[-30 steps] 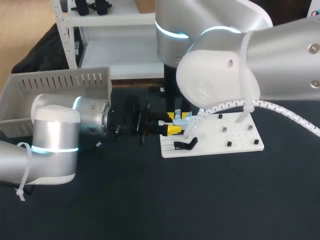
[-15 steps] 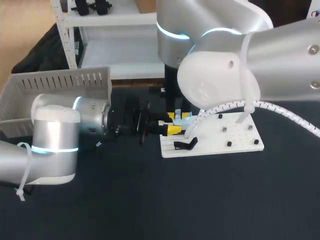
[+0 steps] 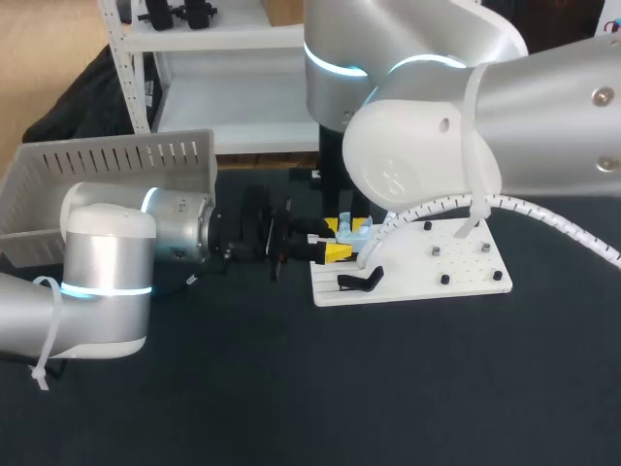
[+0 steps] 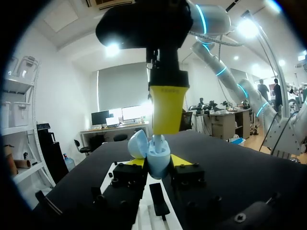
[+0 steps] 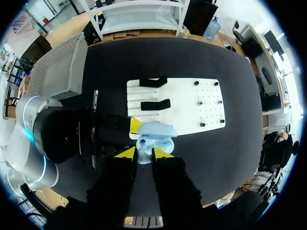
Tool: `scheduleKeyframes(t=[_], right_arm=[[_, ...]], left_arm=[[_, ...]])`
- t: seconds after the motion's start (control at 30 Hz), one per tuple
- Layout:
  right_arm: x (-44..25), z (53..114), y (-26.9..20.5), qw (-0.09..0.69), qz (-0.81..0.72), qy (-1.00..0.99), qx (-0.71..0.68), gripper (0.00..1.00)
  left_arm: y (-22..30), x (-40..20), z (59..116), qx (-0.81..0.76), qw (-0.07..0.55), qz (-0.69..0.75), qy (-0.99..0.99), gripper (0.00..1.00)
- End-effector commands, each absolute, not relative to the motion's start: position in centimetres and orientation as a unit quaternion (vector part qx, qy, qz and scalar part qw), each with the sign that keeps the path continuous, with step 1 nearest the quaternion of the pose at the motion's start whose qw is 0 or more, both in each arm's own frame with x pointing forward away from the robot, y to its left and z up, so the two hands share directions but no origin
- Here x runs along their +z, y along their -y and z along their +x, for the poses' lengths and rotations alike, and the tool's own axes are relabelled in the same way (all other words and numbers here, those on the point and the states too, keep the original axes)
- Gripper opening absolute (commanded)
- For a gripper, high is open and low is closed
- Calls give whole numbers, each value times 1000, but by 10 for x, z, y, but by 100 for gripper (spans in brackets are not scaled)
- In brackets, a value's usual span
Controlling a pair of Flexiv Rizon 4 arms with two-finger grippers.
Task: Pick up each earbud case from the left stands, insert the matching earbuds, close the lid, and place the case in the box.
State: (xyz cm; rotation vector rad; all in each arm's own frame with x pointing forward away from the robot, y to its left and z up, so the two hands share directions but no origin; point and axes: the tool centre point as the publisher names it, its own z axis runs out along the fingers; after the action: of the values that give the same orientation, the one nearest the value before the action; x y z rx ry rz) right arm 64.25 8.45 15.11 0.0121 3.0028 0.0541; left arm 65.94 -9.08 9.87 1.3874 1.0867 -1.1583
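Black table [image 3: 291,388]; case [image 5: 152,136] at board's [image 5: 192,105] edge

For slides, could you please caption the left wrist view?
Left claw holds open pale-blue plastic earbud case beneath right claw.

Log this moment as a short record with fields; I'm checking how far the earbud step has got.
earbud case: light blue, lid open
left gripper: shut on the case from two sides
right gripper: directly over the open case
stand plate: white, case held at its edge
box: grey, behind the left arm
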Motion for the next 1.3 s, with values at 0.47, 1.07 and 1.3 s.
scheduleKeyframes(t=[0.47, 1.07, 1.3], right_arm=[[149, 648, -85, 67, 3, -998, 19, 0], [144, 652, -84, 58, 0, -998, 16, 0], [142, 650, -84, 51, -1, -999, 16, 0]], left_arm=[[91, 98, 658, -477, 496, 571, -449, 0], [91, 98, 658, -477, 496, 571, -449, 0], [91, 98, 658, -477, 496, 571, -449, 0]])
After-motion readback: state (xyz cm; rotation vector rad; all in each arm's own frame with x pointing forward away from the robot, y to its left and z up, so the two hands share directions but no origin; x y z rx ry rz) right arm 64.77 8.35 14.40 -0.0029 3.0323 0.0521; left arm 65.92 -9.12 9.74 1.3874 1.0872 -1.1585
